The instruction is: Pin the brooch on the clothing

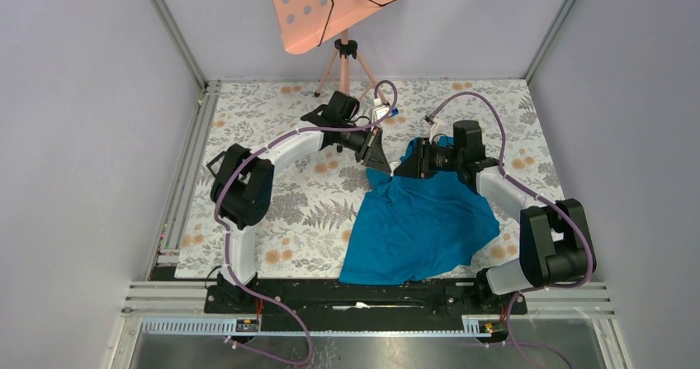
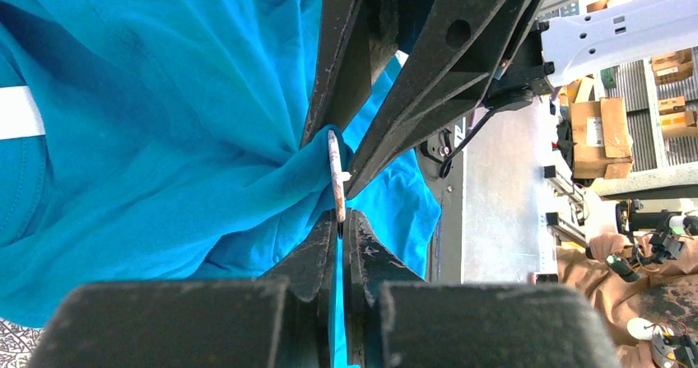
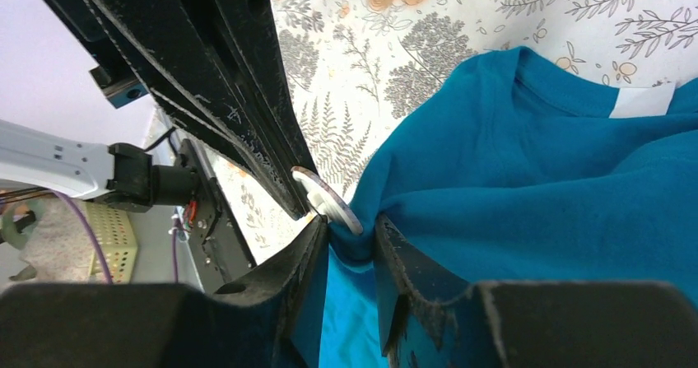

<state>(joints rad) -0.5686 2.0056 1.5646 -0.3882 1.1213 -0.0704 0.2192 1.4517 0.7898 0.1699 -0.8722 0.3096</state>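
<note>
Shirt (image 1: 417, 229) noted at 5 o'clock on the bench (image 1: 272, 196). At its 11 o'clock edge a fold is gripped by the part-closed right tool (image 3: 352, 232), the brooch (image 2: 336, 174) held against it by the tightly closed left tool (image 2: 340, 224). Pinning in hand; firm pressing judged needed next.

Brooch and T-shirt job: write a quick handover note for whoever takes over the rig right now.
Grips: left claw is shut on the brooch, holding it edge-on against the T-shirt. The right claw is closed on a raised bunch of that T-shirt beside the brooch. The rest of the fabric lies on the table.
Done: both things grasped and brought together.
Left: push the pin through. No view shows it fastened.
</note>
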